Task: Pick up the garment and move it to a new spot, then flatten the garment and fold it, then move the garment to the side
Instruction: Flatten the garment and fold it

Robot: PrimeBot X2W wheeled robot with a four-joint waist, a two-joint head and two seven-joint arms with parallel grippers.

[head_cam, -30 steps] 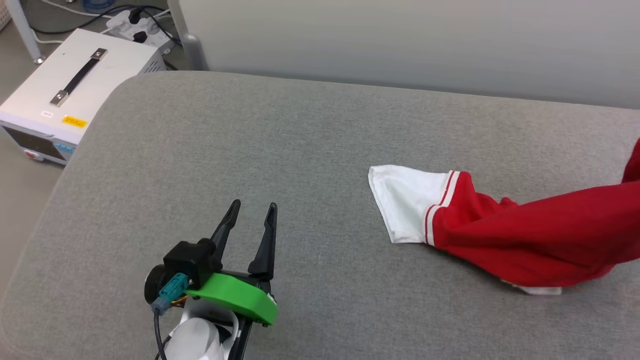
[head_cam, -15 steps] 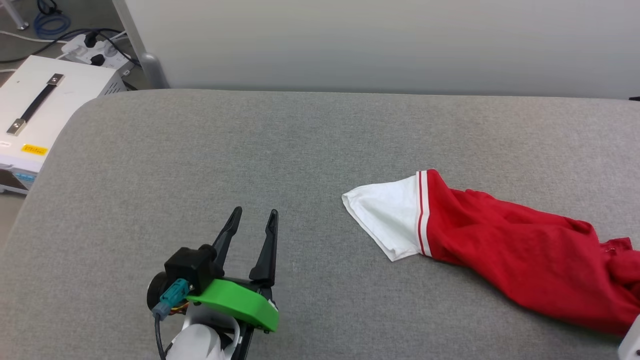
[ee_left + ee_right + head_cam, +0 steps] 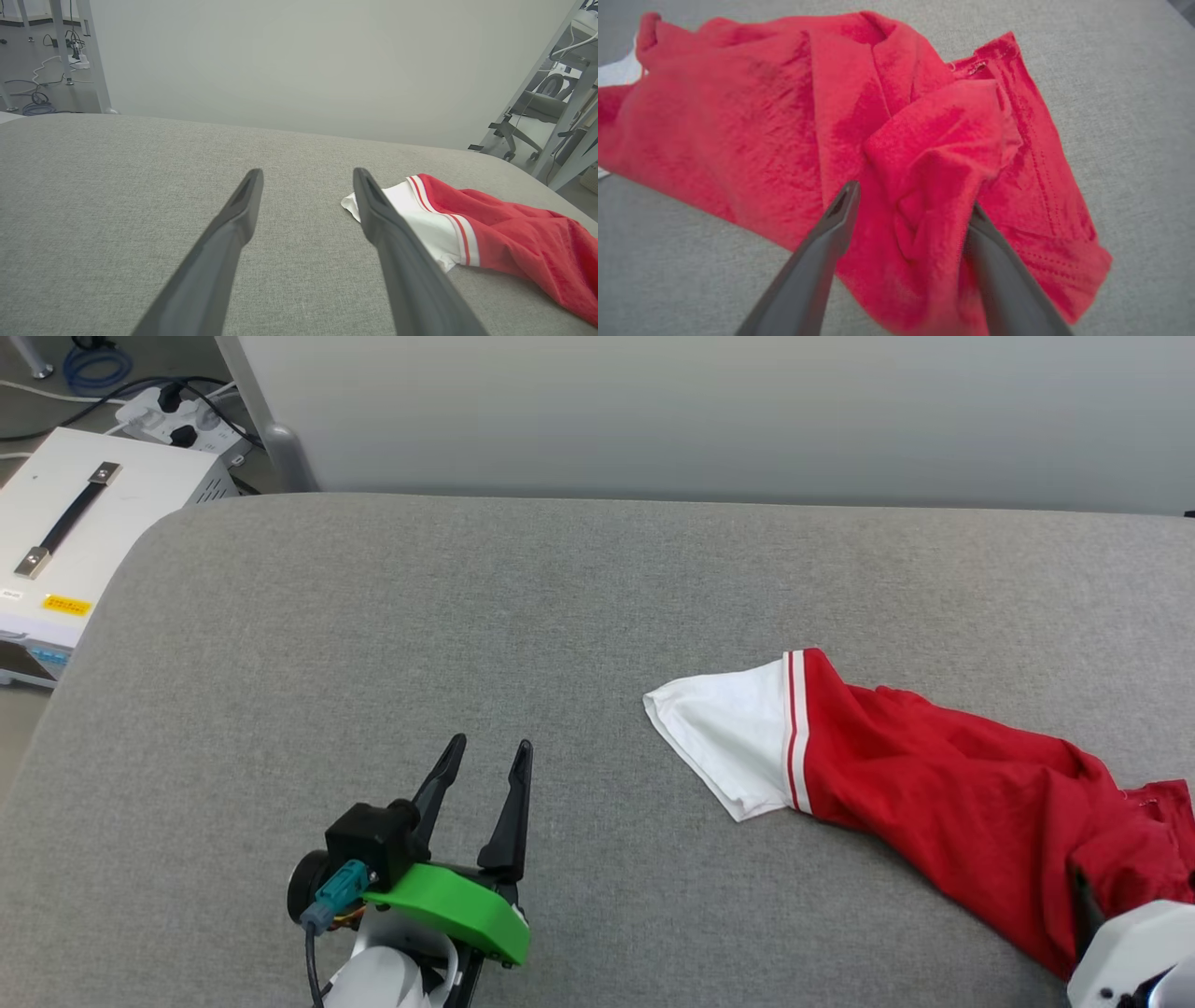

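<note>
Crumpled red jersey T-shirt (image 3: 934, 793) is lying on the right side of the grey fabric-covered surface (image 3: 467, 616), with both end effectors standing open.

Nearest, the left end effector (image 3: 492, 744) is hovering with its two long dark fingers spread and nothing between them, well apart from the shirt. The right end effector (image 3: 913, 196) is keeping its fingers wide apart around a raised fold of the shirt's red body. The shirt's white short sleeve (image 3: 724, 737), edged with red-white striped trim, is pointing toward the middle of the surface. Farther off, a white box with a black handle (image 3: 84, 532) is sitting on the floor.
</note>
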